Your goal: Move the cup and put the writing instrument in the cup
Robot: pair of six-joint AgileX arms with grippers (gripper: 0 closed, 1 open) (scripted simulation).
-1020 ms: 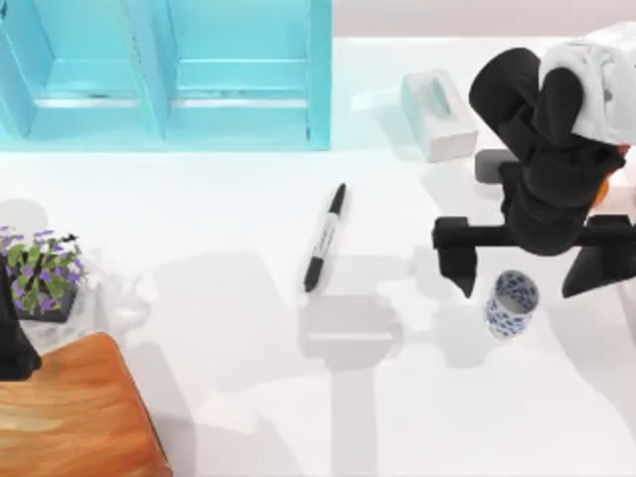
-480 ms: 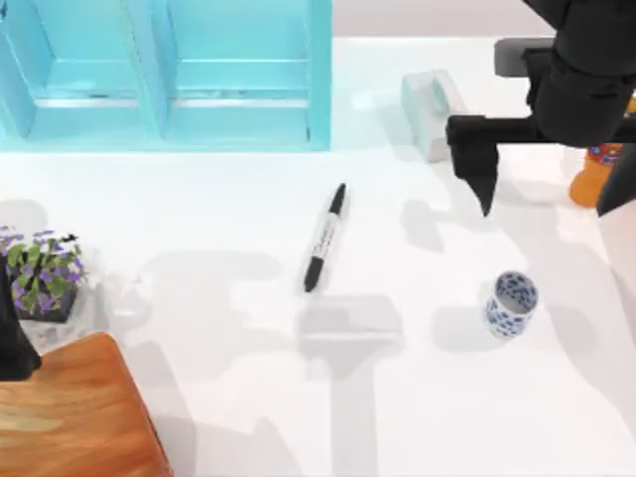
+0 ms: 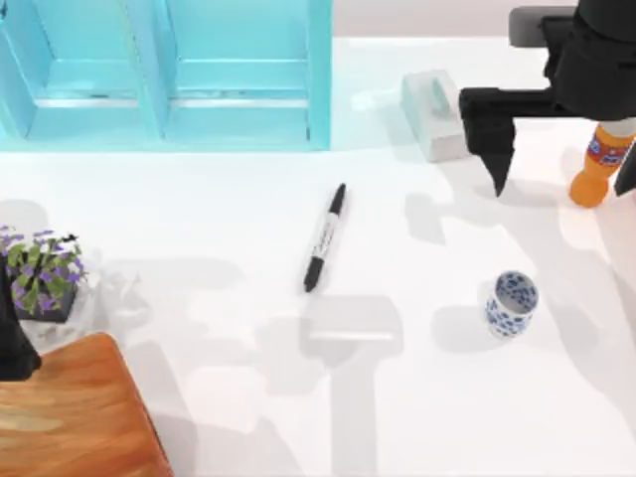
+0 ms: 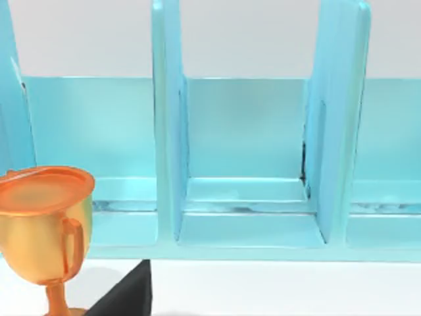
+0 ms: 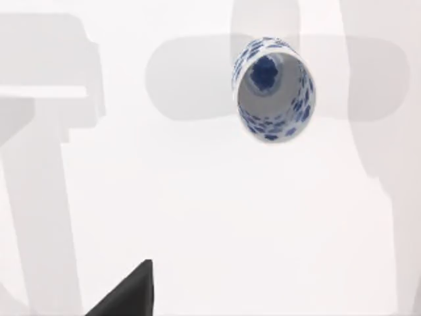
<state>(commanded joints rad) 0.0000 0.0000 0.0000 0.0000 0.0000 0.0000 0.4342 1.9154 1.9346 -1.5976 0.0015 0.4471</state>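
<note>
The cup (image 3: 512, 304), white with a blue pattern, stands upright on the white table at the right, and my right wrist view looks down into the cup (image 5: 273, 89). The writing instrument (image 3: 325, 238), a black-capped marker, lies flat near the table's middle, left of the cup. My right gripper (image 3: 562, 177) hangs open high over the back right, well behind the cup, with one fingertip (image 5: 128, 293) showing in its wrist view. My left arm (image 3: 10, 343) stays parked at the far left edge, with one fingertip (image 4: 128, 296) in its wrist view.
An orange soda bottle (image 3: 599, 164) stands at the back right under the right gripper. A white tissue box (image 3: 437, 111) sits left of it. A turquoise shelf unit (image 3: 169, 79) fills the back left. A potted plant (image 3: 42, 273), a wooden board (image 3: 70, 407) and a gold trophy (image 4: 46, 227) are at the left.
My right gripper has moved up and back from beside the cup toward the back right. The cup and the marker have stayed put.
</note>
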